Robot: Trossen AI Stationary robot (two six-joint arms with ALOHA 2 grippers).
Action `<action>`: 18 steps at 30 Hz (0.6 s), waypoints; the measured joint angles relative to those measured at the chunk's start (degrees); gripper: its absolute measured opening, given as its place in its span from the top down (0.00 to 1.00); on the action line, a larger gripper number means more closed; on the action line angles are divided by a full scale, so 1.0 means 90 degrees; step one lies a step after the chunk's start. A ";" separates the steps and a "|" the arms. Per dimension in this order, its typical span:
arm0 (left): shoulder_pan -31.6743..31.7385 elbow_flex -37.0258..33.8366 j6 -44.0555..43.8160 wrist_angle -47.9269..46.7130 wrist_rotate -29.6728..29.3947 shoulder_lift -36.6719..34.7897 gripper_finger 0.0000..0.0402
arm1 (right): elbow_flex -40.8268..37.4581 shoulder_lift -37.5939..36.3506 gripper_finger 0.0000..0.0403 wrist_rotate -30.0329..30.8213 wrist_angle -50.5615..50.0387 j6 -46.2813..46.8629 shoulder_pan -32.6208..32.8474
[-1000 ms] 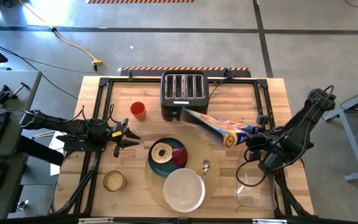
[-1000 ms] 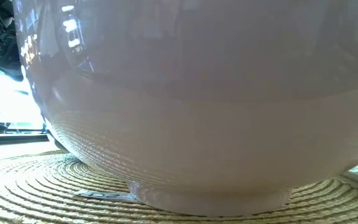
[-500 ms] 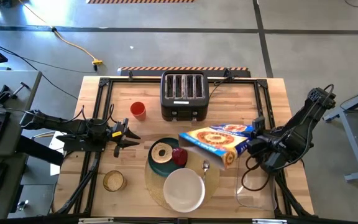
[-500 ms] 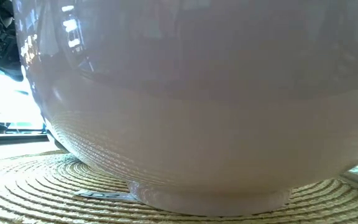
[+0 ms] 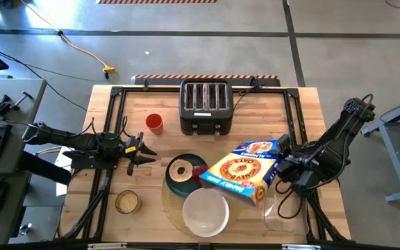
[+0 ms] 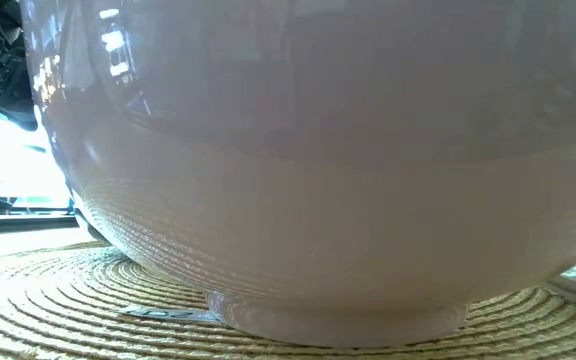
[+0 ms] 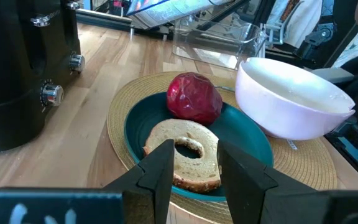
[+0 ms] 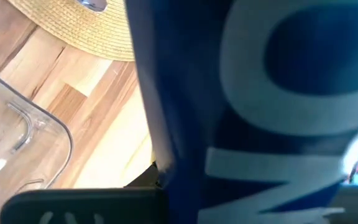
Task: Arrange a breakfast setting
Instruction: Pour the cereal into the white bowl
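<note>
surface (image 5: 144, 201): wooden top, black frame round its edge.
mat (image 5: 171, 208): round woven, at about 6 o'clock on the surface, under plate and bowl.
toaster (image 5: 204, 107): black, four slots, at 12 o'clock on the surface.
box (image 5: 240, 173): cereal box, tilted over the mat's 3 o'clock side, its lower end above the bowl's rim; covered the spot beside the bowl.
bowl (image 5: 205, 211): white, on the mat at its 5 o'clock part, just beside the plate.
plate (image 7: 241, 140): teal, on the mat at its 11 o'clock part.
bin (image 5: 285, 215): clear container at 4 o'clock on the surface.
bagel (image 5: 180, 171): half, flat on the plate, cut side up.
red item (image 7: 194, 99): round, on the plate, touching the bagel.
cup (image 5: 154, 123): red, at 10 o'clock, well apart from the mat.
jar: round, at 8 o'clock.
right pincer (image 5: 283, 161): at 3 o'clock, fingers clamped on the box's end.
left pincer (image 5: 144, 152): at 9 o'clock near the plate, fingers (image 7: 160, 171) parted, empty.
</note>
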 joint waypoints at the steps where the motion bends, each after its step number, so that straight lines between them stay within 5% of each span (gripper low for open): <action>1: -0.0001 0.0000 0.0000 0.0000 0.0001 -0.0001 0.72 | 0.0000 0.0000 0.85 0.0000 0.0048 -0.0148 0.0000; 18: 0.0000 0.0000 0.0000 0.0000 0.0000 -0.0001 0.72 | 0.0000 0.0002 0.85 0.0116 0.0287 -0.1858 -0.0017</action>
